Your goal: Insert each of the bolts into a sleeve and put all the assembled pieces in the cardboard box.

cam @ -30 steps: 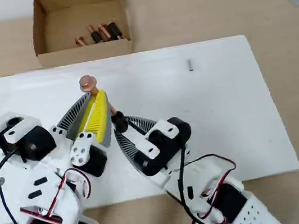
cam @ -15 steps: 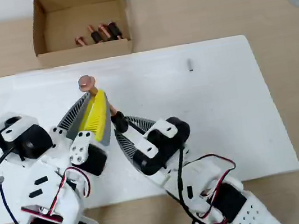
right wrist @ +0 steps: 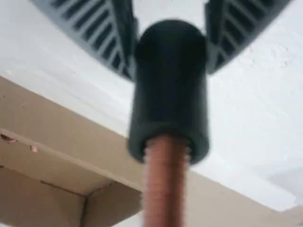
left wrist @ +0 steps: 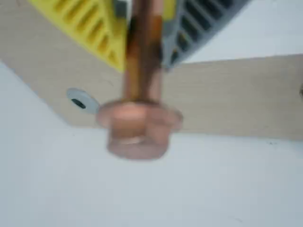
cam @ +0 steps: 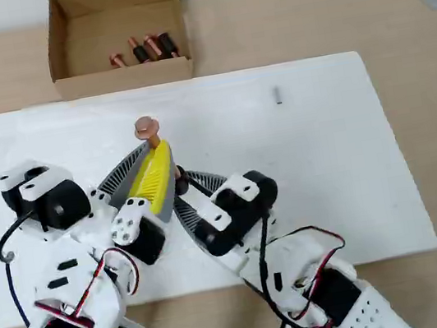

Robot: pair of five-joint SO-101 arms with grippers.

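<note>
The left gripper (cam: pixel 152 147) is clamped on the shank of a copper bolt (left wrist: pixel 142 90), whose head points toward the cardboard box (cam: pixel 57 40). The right gripper (right wrist: pixel 170 28) is clenched around a black sleeve (right wrist: pixel 170 85), and the bolt's threaded end sits in the sleeve's mouth, above the white mat (cam: pixel 310 166). To seat it well, the arms should probably line both parts up on one axis and press together gently, easing off if the threads bind.

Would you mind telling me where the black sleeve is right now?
In the high view the black sleeve sits in the right gripper over the white mat, and the copper bolt held by the left gripper enters its open end.
</note>
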